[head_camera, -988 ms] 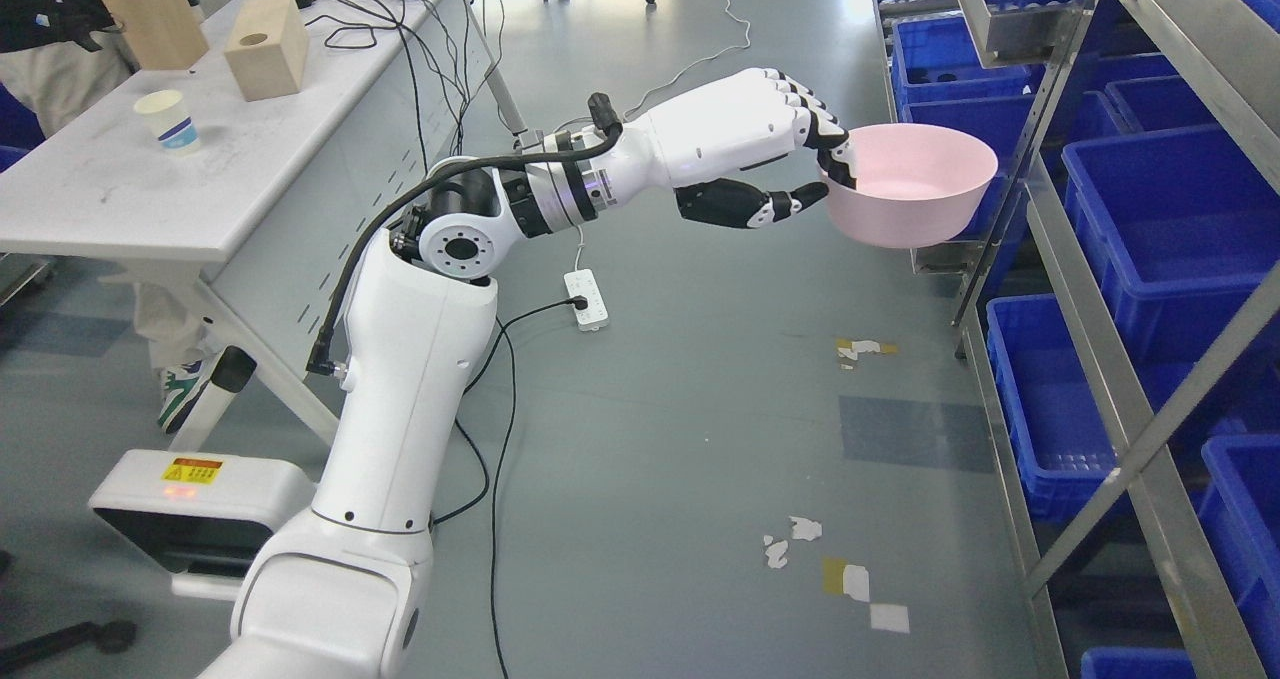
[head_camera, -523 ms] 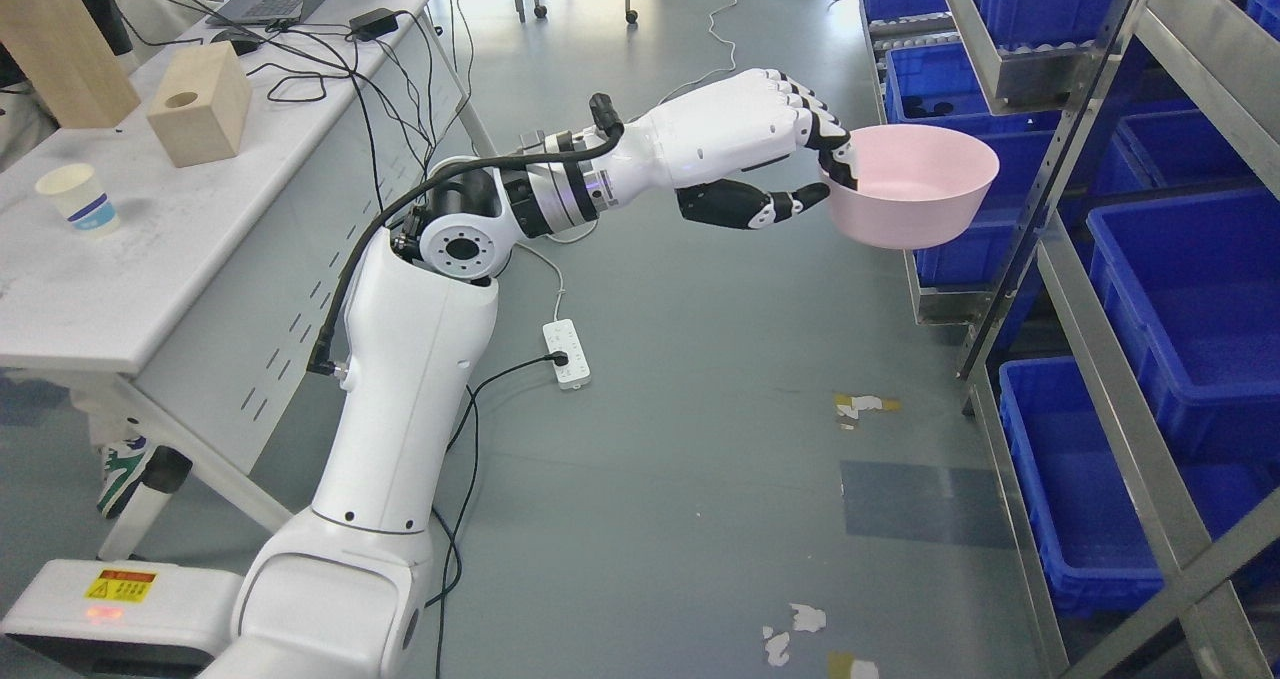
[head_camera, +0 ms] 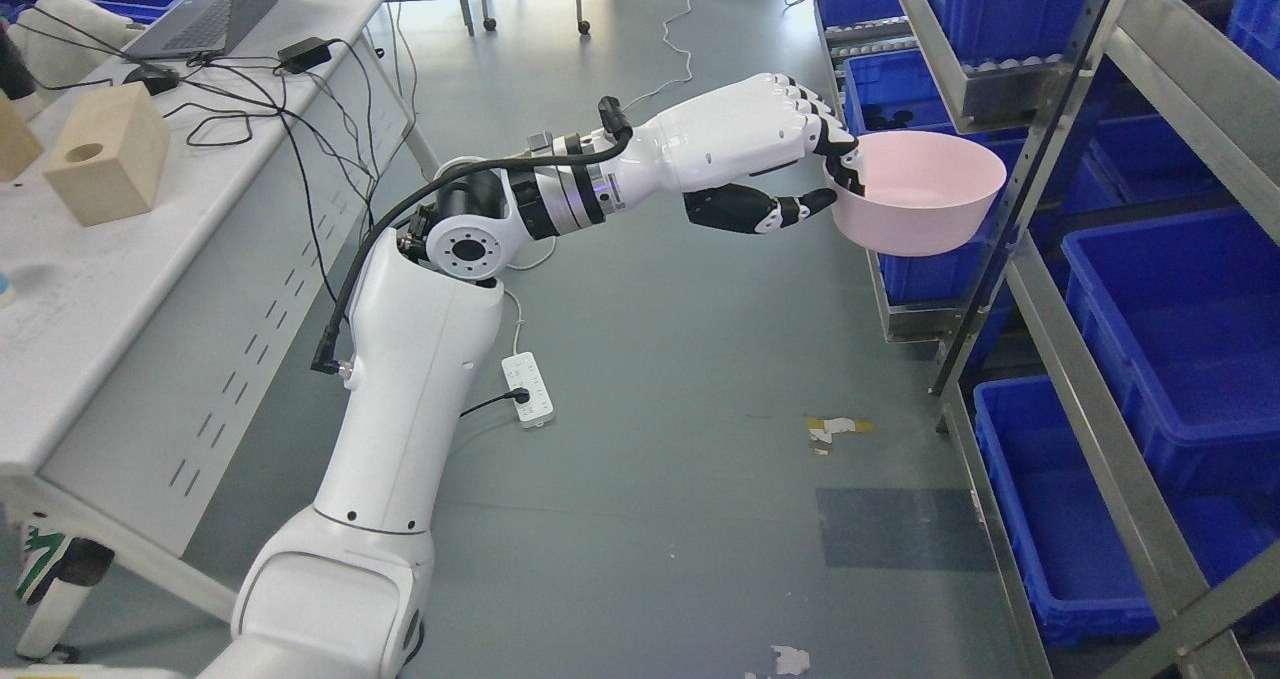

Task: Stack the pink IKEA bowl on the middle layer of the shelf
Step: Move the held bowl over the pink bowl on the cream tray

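Pink bowl [head_camera: 920, 191] being carried toward the shelf [head_camera: 1040, 289], pinched at its near rim.

The rim is being gripped by the left hand [head_camera: 800, 154], fingers [head_camera: 845, 159] hooked over it and thumb pressed under; the bowl is being held empty in the air beside the shelf post. It is judged light, stiff, smooth plastic, likely slippery. Most blue bins [head_camera: 1160, 309] are being seen empty.

You get bright, even overhead light; the glossy white robot arm [head_camera: 410, 389] carries soft highlights, the smooth grey floor [head_camera: 680, 379] only faint shadows. Focus stays sharp; the right metal shelf frame [head_camera: 1100, 439] leans at the edge.
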